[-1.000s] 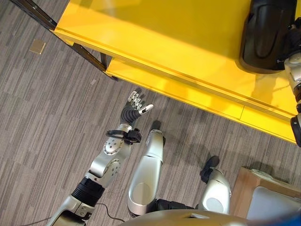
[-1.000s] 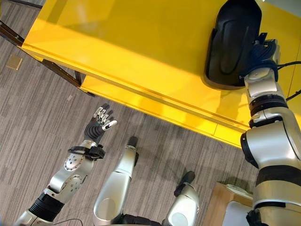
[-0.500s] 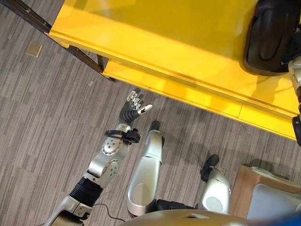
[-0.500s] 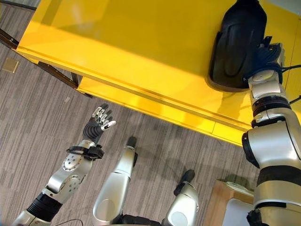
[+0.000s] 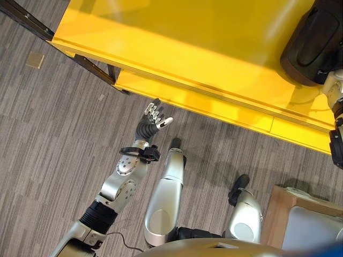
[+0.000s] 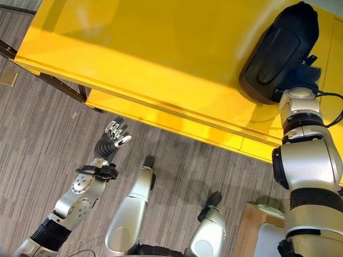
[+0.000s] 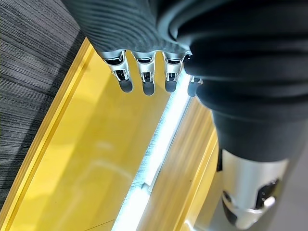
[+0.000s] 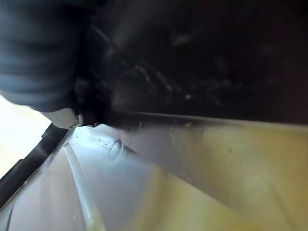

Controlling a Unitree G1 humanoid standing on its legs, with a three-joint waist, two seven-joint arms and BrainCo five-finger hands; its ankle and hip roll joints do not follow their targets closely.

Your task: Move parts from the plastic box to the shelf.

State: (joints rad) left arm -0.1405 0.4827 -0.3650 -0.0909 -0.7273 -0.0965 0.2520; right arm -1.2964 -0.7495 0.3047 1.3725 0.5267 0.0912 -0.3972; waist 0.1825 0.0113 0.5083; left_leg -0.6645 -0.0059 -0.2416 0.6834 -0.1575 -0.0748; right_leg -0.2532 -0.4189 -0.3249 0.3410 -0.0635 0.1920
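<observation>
The black part [image 6: 278,56] lies on the top surface of the yellow shelf [image 6: 139,59], near its front edge. The right hand [image 6: 306,74] is against the near end of the part; it is gripping the part. The left hand [image 5: 153,119] hangs over the grey carpet [image 5: 48,128], just in front of the shelf's lower tier, with fingers straight and holding nothing.
</observation>
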